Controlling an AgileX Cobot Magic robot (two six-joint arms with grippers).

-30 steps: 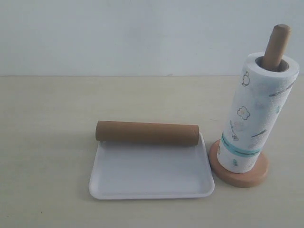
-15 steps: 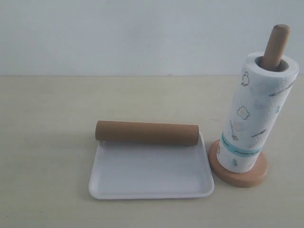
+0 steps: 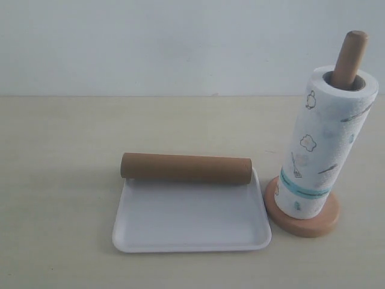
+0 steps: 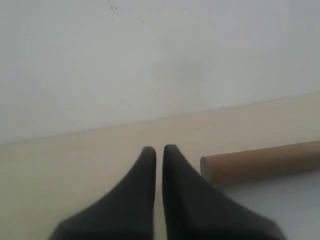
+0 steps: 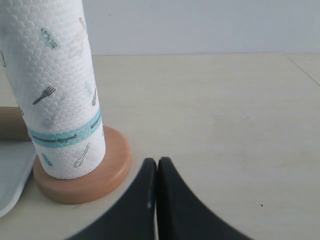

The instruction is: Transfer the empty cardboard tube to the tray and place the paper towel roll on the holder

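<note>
So both placements look done from here. Tube (image 3: 186,168) lies left-right along the far edge of the tray (image 3: 192,220); can't tell if it sits inside the rim or on top of it. Roll (image 3: 322,144) is upright on the holder (image 3: 304,227), seated on the disc base, with the pole tip sticking out of the core. Holder is just right of the tray.

Left gripper (image 4: 159,150): jaws closed, nothing in them, tips near the tube's left end but apart from it. Right gripper (image 5: 157,162): closed and empty, near the holder base, not touching. Neither shows in the exterior view.

My read is that only the retreat is left. Pull each arm straight away from its object, with no sideways sweep. The tube rolls freely, so a nudge on its left end could send it off the tray. Don't clip the base either.
</note>
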